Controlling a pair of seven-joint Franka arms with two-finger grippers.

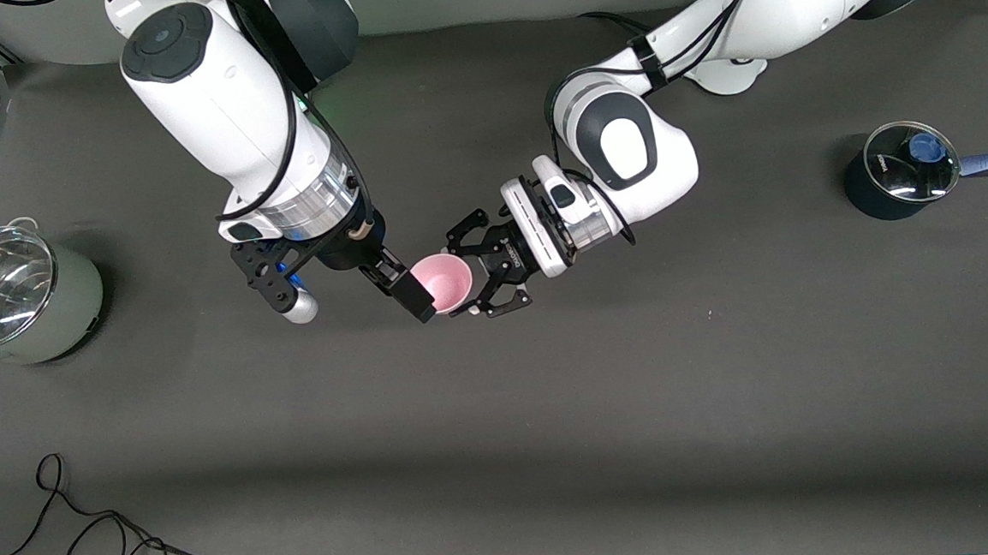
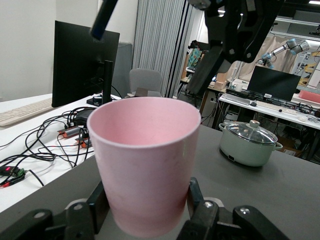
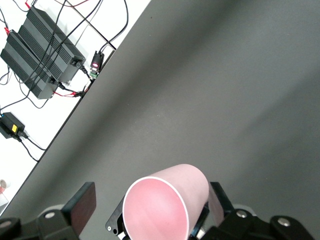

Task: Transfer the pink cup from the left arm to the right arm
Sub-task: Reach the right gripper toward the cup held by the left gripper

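Two arms meet over the middle of the table point(image 1: 639, 406). The left gripper point(image 1: 493, 269) is clamped on the base of the pink cup point(image 1: 443, 282), holding it in the air with its mouth turned toward the right gripper point(image 1: 400, 287), whose spread fingers flank the rim without yet closing, probably so the cup can pass across. The green lidded pot point(image 1: 15, 294) and dark saucepan point(image 1: 899, 171) sit at the table's ends, well apart; nothing blocks the handover.

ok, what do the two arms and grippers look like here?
Both arms are glossy white with black joint covers and black cables. The right arm has a silver wrist band; the right gripper has slim straight black fingers. The left arm carries the left gripper, a black open-linkage claw.
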